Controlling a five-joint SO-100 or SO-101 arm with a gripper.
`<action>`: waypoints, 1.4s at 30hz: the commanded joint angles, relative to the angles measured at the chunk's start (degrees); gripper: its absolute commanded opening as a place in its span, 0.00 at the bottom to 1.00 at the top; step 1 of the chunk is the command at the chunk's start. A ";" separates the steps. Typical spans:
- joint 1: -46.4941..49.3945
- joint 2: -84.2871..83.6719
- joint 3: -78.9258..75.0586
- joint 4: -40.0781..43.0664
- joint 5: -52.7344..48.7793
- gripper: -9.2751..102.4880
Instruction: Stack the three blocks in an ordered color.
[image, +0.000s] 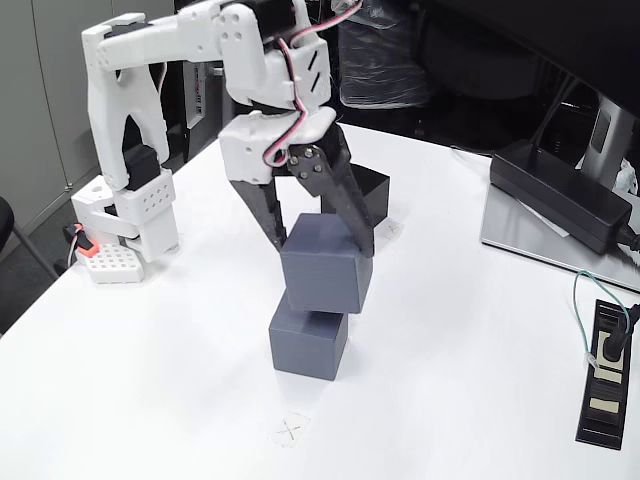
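White laminate makes up the worktop (460, 330), broad and bare around the small tower at its middle, which serves as the landmark for everything else. Behind the tower and up to the left stands the white arm (150, 120), its base clamped at the worktop's edge. Well to the right of the tower lies a flat black power adapter (560, 195), and further right and nearer the camera a black power strip (603, 375) with a green cable plugged in.

The tower, still being built, is two slate-grey blocks. The lower grey block (308, 340) sits flat on the worktop. The upper grey block (325, 265) is held above it, not yet set down, but is twisted and shifted toward the back right, so its edges overhang and do not line up. The black block (368, 195) waits just behind the tower, partly hidden by the fingers, and is not yet stacked.

The gripper (315, 250) reaches down from above with its dark fingers (345, 215) closed narrowly on the upper grey block, one at its left rear and one across its right top corner.

The risk lies in that offset. If the fingers let go while the upper block is held skewed, it may tip or slide off the lower one. A finger dragging on release could also twist it further or nudge the whole tower. Even if it holds, a crooked second layer leaves a poor seat for the black block, and the arm's path back to that block passes close behind the tower.

Small pencil crosses (290, 430) mark the worktop in front of the tower.
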 joint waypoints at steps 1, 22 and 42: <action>-1.05 6.94 2.81 0.09 -0.70 0.20; 7.47 9.67 8.88 -4.57 -0.79 0.20; 3.34 8.53 15.29 -6.94 -3.43 0.20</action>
